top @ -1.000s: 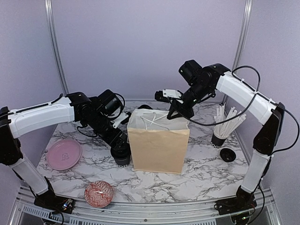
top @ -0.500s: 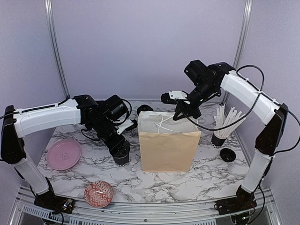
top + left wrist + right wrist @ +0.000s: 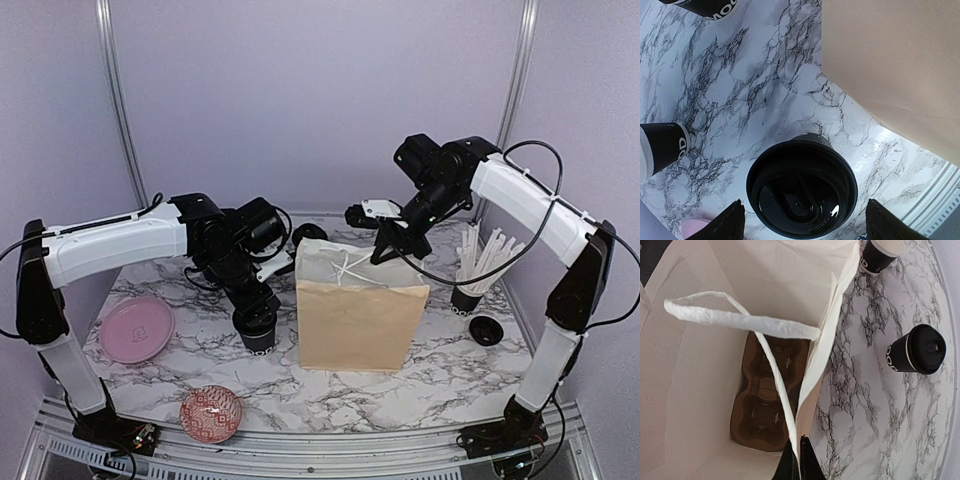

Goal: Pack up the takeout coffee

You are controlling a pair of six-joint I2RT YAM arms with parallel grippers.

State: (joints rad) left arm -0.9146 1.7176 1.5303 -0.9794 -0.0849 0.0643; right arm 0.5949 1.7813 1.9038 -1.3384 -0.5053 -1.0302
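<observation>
A lidded black takeout coffee cup (image 3: pixel 802 187) stands on the marble just left of the paper bag (image 3: pixel 360 310). My left gripper (image 3: pixel 804 212) hangs open over it, one finger (image 3: pixel 727 224) on each side of the cup and clear of it. In the top view that cup (image 3: pixel 260 337) sits under my left gripper (image 3: pixel 254 308). My right gripper (image 3: pixel 801 462) is shut on the bag's rim (image 3: pixel 822 355), at the bag's far edge (image 3: pixel 385 250). A brown cup carrier (image 3: pixel 769 395) lies in the bag's bottom. Two more cups (image 3: pixel 916 350) (image 3: pixel 882 252) stand behind the bag.
A black cup with white straws (image 3: pixel 470 285) and a small black lid (image 3: pixel 486 330) are at the right. A pink plate (image 3: pixel 135 328) and a red patterned bowl (image 3: pixel 211 412) lie at the front left. The bag's white handle (image 3: pixel 740 320) arches across its mouth.
The bag has been dragged to the right by its rim. My left arm shifted right a little, staying open over the cup.
</observation>
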